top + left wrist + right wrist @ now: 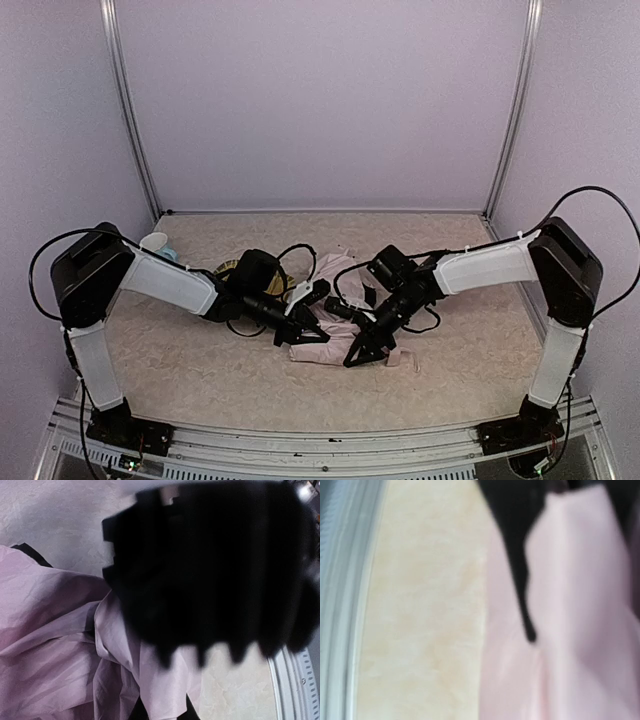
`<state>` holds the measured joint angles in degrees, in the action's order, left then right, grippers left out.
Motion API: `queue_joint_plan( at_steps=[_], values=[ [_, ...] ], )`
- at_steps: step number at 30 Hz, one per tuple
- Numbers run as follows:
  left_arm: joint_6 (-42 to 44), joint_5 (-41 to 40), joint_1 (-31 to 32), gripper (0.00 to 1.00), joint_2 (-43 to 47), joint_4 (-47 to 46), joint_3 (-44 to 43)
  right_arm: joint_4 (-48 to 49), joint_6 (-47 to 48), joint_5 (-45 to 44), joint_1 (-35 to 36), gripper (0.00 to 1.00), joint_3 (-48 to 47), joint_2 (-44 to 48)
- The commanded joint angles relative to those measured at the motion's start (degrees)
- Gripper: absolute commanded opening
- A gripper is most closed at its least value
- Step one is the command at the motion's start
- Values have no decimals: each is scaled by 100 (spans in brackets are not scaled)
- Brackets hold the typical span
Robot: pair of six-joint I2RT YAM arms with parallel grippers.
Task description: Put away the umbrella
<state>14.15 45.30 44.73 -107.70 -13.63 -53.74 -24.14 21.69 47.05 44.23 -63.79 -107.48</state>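
Near rail and arm bases, with both grippers at the umbrella

Nearest us, the metal rail [320,440] carries both arm bases along the table [190,370] edge. From the left, we see open tabletop, then the left gripper [303,312] against the umbrella [312,350], which lies crumpled and pink at mid-table. We cannot tell how far its fingers are spread. The right gripper [362,350] has its fingers apart over the fabric. Open surface extends to the right wall.

The umbrella [320,352] was a soft, pale pink heap of thin, crinkly cloth with dark bits showing, and it lay folded and flat just below the middle of the top view, reaching toward the lower right.
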Motion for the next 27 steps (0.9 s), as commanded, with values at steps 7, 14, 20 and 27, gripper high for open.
queue_joint_plan(
  at_steps=[7,14,20,27],
  values=[
    [-1959,830,-451,0,-810,270,-379,2594,-463,-3552,333,70,1844,2702],
    [-2576,1032,-774,0,-1201,93,-533,4109,1482,-4753,1628,76,2661,2654],
    [-2894,1164,-917,0,-1595,88,-671,4076,1892,-5439,1756,80,2240,1594],
    [-2880,1223,-948,0,-1795,252,-841,4050,2072,-5803,1667,86,1817,654]
  ],
)
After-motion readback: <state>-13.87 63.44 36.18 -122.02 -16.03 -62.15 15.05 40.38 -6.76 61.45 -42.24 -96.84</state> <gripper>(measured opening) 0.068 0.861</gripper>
